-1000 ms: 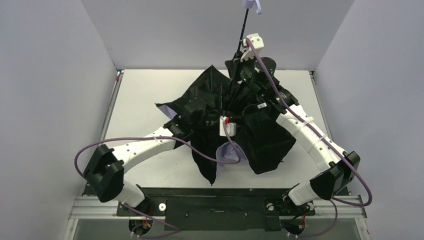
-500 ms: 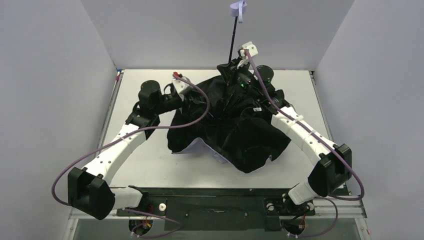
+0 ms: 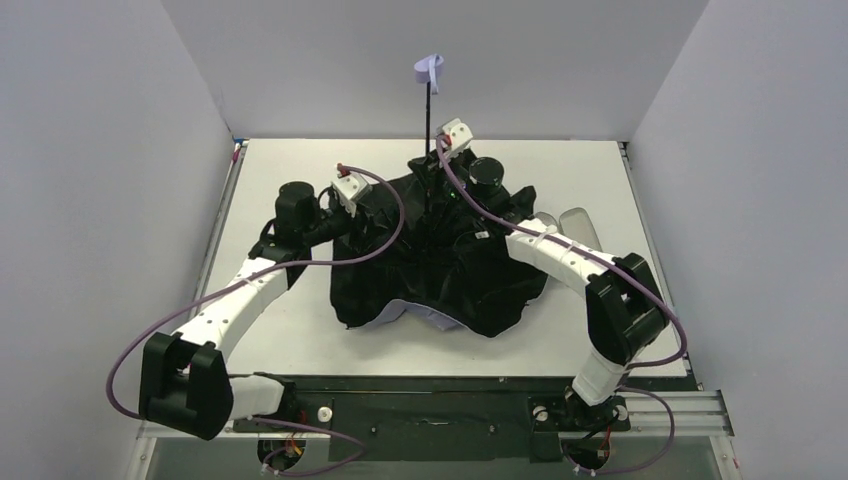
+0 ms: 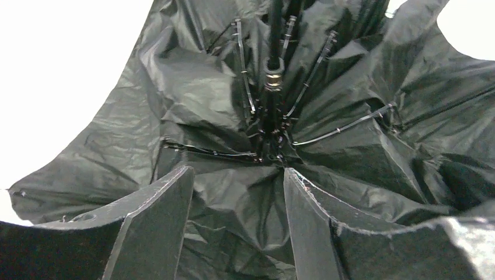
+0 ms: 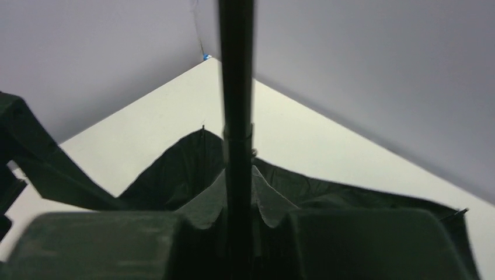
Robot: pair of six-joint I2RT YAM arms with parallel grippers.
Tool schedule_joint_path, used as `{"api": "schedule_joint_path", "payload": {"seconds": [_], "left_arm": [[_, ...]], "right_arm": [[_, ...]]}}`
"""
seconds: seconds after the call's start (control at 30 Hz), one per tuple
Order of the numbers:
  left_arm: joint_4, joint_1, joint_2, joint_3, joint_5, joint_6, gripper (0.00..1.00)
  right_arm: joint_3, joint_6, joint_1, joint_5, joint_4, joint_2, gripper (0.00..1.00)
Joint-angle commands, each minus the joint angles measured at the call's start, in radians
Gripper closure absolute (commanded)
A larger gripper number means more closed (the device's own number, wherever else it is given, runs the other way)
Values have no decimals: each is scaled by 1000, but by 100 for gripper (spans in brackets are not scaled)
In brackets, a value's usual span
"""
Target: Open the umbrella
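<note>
**A:** Top external view first: what is hidden from you there?

**B:** The umbrella [image 3: 440, 270] lies upside down on the table [image 3: 290, 330]. Its black lining faces up, and a sliver of pale fabric shows at the near edge. My right arm [image 3: 560, 262] crosses the canopy, so the spot where the shaft [image 3: 430, 120] enters it is covered.

**A:** And your hands?

**B:** My right gripper [image 5: 236, 217] is clamped on the shaft, which runs up between its fingers. The handle [image 3: 429, 70] sits at the top, well above that grip, and is cut off in the wrist view. My left gripper [image 4: 236, 175] has its fingers wide apart and holds nothing. It sits low over the lining, facing the hub [image 4: 269, 149] where the ribs [image 4: 350, 125] fan out. I cannot tell whether those fingers touch the cloth.
</note>
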Motion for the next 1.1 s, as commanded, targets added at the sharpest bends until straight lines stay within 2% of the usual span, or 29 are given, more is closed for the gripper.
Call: {"api": "schedule_joint_path", "payload": {"seconds": [0.0,0.03,0.07,0.13,0.3,0.4,0.47,0.63,0.7,0.83,1.07], "left_arm": [[-21,23,37,23,-68,6,44],[-27,33,56,30,-65,-3,43],[-32,37,65,40,-59,-19,43],[-32,44,81,40,-40,-34,41],[-19,46,87,25,-35,-54,39],[-19,46,101,35,-38,-65,39],[-9,45,114,41,-35,-76,40],[17,40,165,91,-7,-140,49],[21,37,201,125,-1,-205,52],[-2,22,307,217,32,-311,54],[14,-9,429,324,23,-508,53]], "right_arm": [[-40,-56,0,-74,111,-48,74],[-62,-58,-11,-87,68,-58,62],[-71,-60,-17,-107,42,-82,40],[-96,-68,-30,-126,-44,-131,25],[-127,-62,-77,-154,-279,-249,20],[-124,-34,-117,-169,-398,-308,23],[-124,-10,-139,-172,-481,-324,31],[-122,86,-183,-160,-575,-296,60],[-106,132,-193,-149,-590,-261,67],[-54,232,-202,-179,-602,-158,72],[-50,355,-198,-231,-557,-61,74]]}}
